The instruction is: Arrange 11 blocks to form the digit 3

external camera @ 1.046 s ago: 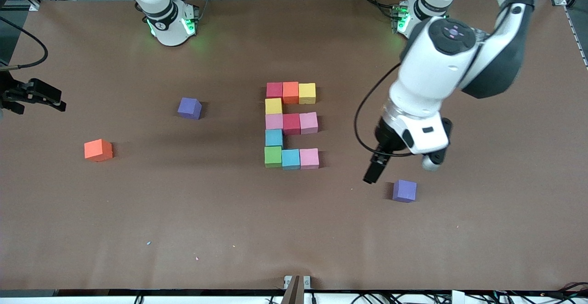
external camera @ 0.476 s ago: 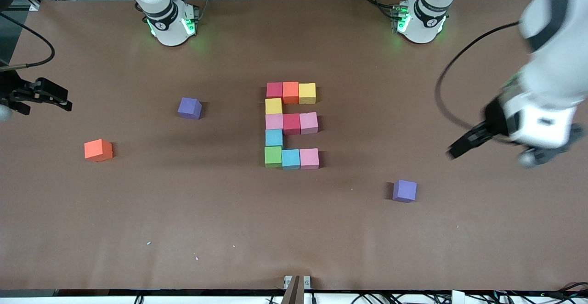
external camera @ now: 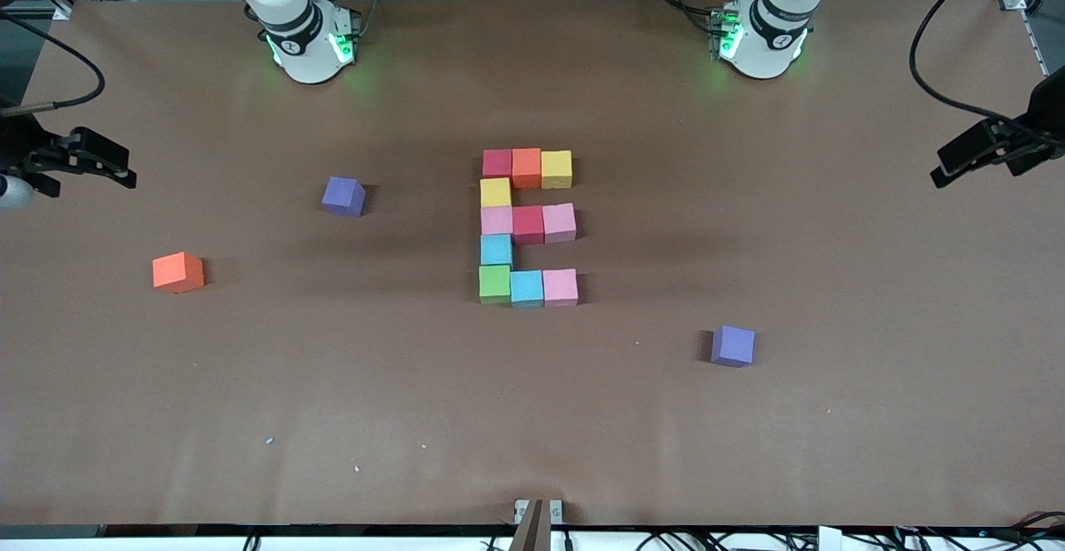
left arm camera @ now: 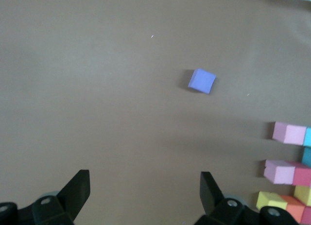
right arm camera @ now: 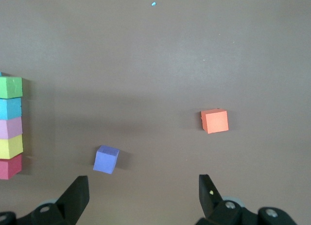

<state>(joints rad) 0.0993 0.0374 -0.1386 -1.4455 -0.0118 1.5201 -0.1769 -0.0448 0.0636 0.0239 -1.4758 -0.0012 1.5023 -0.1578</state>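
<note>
The blocks (external camera: 527, 224) lie packed together mid-table in three short rows joined by a column on the right arm's side. The row farthest from the camera is red (external camera: 497, 162), orange (external camera: 526, 167) and yellow (external camera: 556, 169). The nearest row is green (external camera: 494, 283), light blue (external camera: 526, 288) and pink (external camera: 560, 287). My left gripper (external camera: 957, 160) hangs open and empty at the left arm's end of the table, also open in its wrist view (left arm camera: 145, 191). My right gripper (external camera: 116, 170) hangs open and empty at the right arm's end, open in its wrist view (right arm camera: 143, 193).
A loose orange cube (external camera: 177, 272) (right arm camera: 215, 121) and a purple cube (external camera: 344, 196) (right arm camera: 106, 159) lie toward the right arm's end. A second purple cube (external camera: 733, 345) (left arm camera: 201, 81) lies nearer the camera than the figure, toward the left arm's end. The brown table (external camera: 532, 418) spreads around them.
My left arm has swung from beside the purple cube out to the left arm's end of the table. My right gripper has crept slightly inward. No block has moved.
</note>
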